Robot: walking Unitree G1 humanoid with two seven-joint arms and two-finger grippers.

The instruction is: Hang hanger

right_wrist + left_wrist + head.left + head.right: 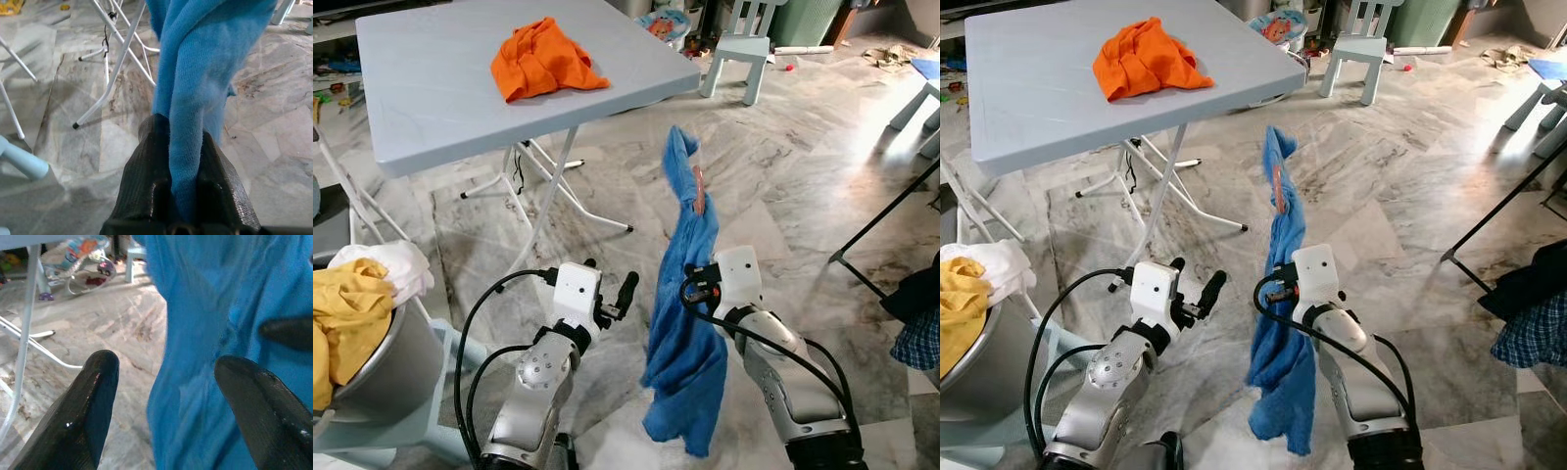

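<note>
A blue garment (683, 323) hangs in a long twisted fold over the floor, with a small orange-red tag (698, 189) near its top. My right gripper (183, 134) is shut on the garment's middle, the cloth pinched between both black fingers (149, 147). My left gripper (612, 284) stands open just left of the garment, level with the right one. In the left wrist view the blue cloth (215, 333) lies between and beyond the open fingertips (100, 372). I cannot make out a hanger.
A grey folding table (431, 88) with an orange garment (540, 59) stands ahead left. A metal basin (372, 367) of yellow and white clothes sits at my left. A black rack leg (886, 215) and dark clothes (915, 313) are at right. A small pale chair (739, 49) stands beyond.
</note>
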